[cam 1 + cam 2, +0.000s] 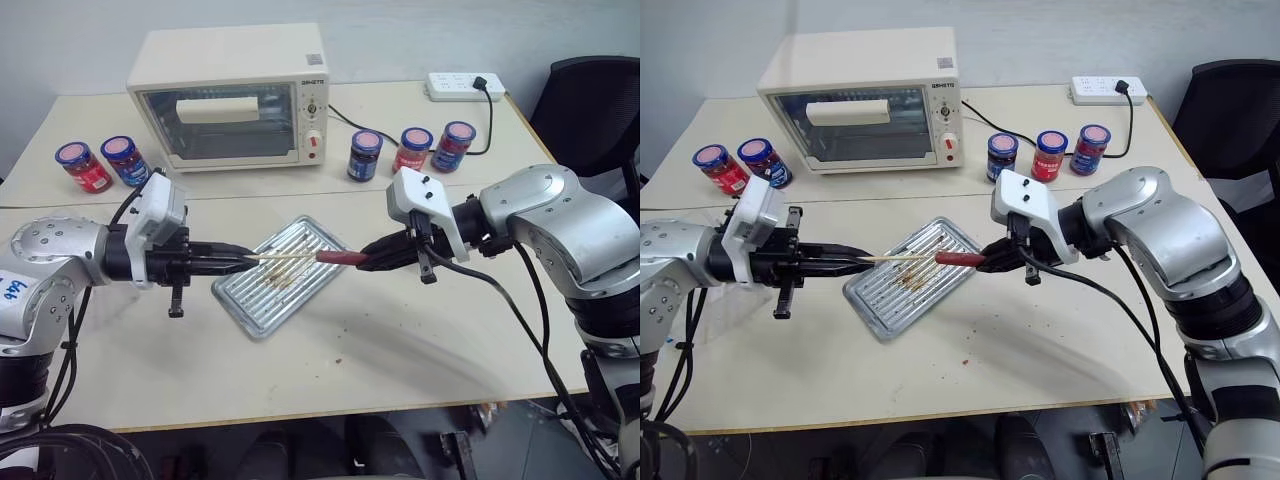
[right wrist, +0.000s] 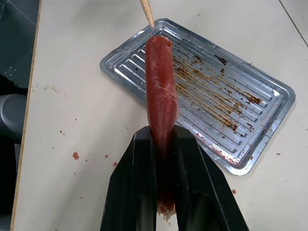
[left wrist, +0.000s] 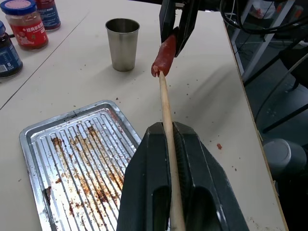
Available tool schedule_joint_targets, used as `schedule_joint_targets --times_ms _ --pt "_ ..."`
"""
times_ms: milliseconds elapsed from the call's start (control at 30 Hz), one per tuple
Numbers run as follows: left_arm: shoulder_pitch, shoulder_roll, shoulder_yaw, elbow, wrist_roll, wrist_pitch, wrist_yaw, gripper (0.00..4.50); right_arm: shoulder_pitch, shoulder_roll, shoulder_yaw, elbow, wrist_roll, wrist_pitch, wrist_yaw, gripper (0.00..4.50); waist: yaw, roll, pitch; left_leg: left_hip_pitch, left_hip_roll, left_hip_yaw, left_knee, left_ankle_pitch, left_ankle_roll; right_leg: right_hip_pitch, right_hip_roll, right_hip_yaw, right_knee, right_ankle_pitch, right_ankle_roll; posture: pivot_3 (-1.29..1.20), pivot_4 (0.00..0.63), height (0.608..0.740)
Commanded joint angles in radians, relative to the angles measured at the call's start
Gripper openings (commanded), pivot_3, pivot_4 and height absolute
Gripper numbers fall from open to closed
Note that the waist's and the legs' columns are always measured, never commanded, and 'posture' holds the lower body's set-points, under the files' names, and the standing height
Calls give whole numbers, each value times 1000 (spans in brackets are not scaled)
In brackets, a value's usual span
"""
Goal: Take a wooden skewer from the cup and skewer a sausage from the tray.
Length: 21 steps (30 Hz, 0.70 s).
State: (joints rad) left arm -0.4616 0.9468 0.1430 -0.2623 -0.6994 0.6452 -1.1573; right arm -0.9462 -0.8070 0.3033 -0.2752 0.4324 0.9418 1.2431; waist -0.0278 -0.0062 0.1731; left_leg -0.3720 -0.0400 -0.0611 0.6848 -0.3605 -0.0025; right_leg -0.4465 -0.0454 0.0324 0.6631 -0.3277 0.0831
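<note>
Above the tray (image 1: 262,300), the left tool (image 1: 243,261) is clamped on the skewer (image 1: 287,257) and the right tool (image 1: 372,259) on the sausage (image 1: 335,257). Both lie along 1 line, skewer tip touching the sausage's end.

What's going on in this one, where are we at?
The robot is skewering a sausage in mid-air above the tray. The left gripper is shut on the wooden skewer, held roughly level and aimed at the sausage, which the right gripper holds by its far end. The skewer's tip sits right at the sausage's free end; whether it has gone in cannot be told. The tray holds only greasy stains, and the steel cup stands on the table beyond it.
</note>
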Motion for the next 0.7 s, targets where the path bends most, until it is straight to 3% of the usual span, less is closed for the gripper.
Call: schedule_joint_targets --times_ms 33,700 --pt "-17 2 11 -24 -4 -10 -4 0 -27 8 -26 -39 25 9 -9 154 0 0 0 0 0 0 0 0 0 0 0 0 0 0 0 0 150 740" --pt "-38 4 9 11 20 -23 -15 0 -45 7 -32 -49 55 30 -18 154 0 0 0 0 0 0 0 0 0 0 0 0 0 0 0 0 150 740"
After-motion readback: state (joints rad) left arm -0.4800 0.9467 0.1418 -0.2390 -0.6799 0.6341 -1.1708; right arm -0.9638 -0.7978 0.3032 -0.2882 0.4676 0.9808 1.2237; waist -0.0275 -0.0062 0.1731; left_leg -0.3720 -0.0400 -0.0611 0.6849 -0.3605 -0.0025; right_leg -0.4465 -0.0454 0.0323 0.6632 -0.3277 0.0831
